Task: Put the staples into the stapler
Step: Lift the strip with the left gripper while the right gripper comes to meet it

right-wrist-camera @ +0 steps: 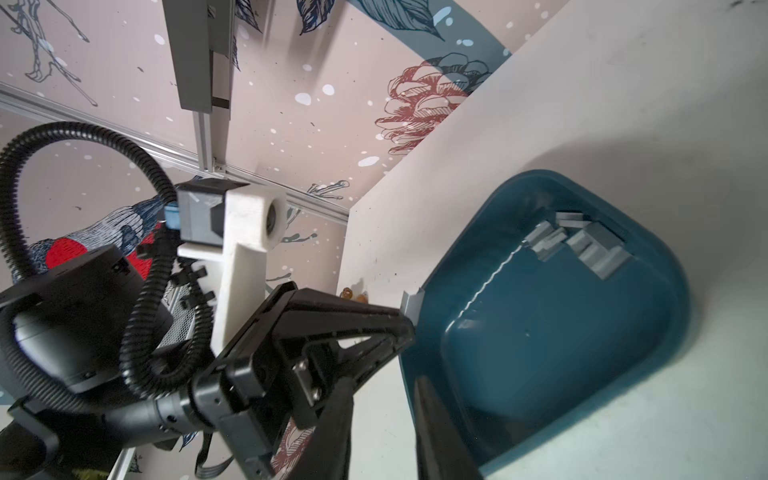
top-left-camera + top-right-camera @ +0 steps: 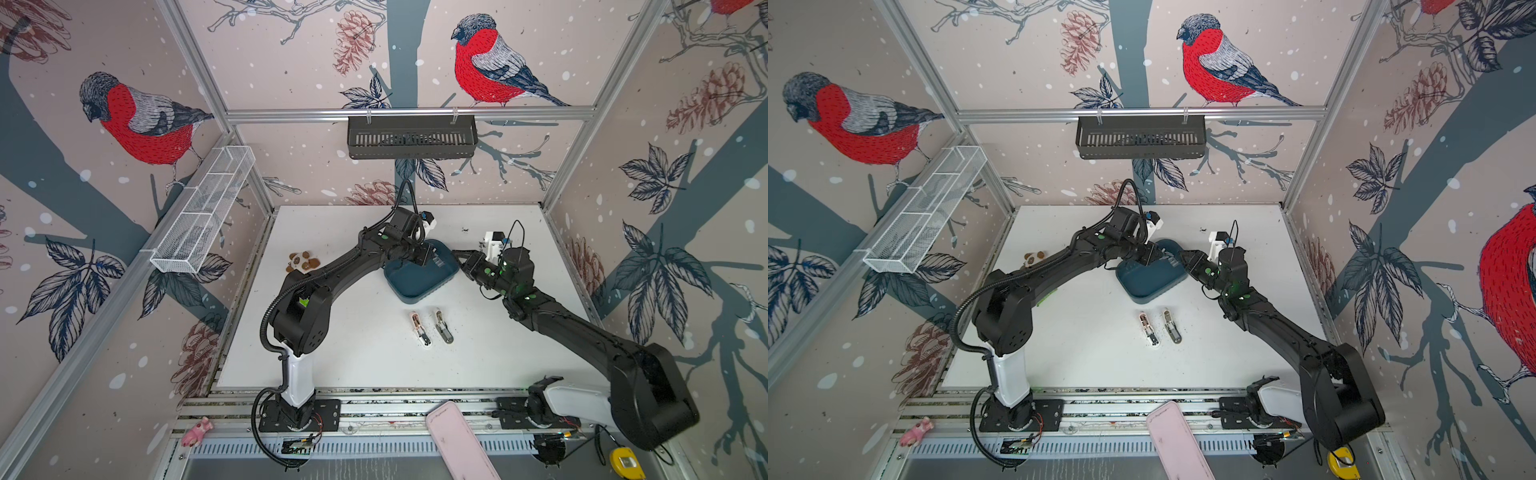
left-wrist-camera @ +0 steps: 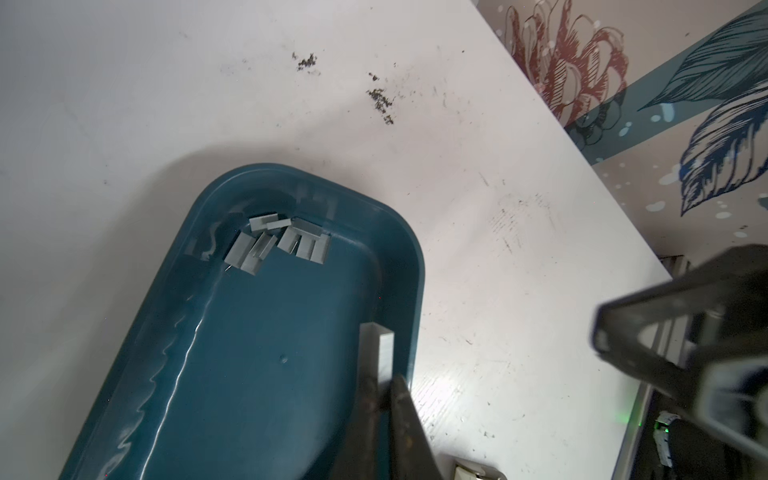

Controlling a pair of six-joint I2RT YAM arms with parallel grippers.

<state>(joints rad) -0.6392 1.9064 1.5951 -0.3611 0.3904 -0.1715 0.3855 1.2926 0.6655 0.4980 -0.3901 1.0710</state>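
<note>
Currently the left gripper [image 3: 386, 384] has its jaws almost closed, pinching one end of a single staple strip [image 3: 384, 353]. The rest of the strip sticks out past the fingertips, and it is held up over the edge of the blue tray [image 2: 415, 297]. The remaining staples [image 3: 282, 243] lie loose in a small heap of short grey strips on the tray floor, against the wall at one end, well apart from the held strip. The right gripper [image 1: 380, 386] is at the opposite side of the tray from the left arm, with its jaws part way open and nothing gripped between them. In the right wrist view one finger reaches just inside the tray and the other stays outside, so the rim runs through the gap; whether either finger touches the rim I cannot tell. In both top views the tray sits toward the back middle of the white worktop [image 2: 353, 353]. Two mini staplers lie side by side in front of it, apart from both arms: a pink stapler [image 2: 420, 330] and, just beside it, a grey stapler [image 2: 444, 326]. A small plush toy [image 2: 302, 262] lies on the worktop to the left of the left arm.
</note>
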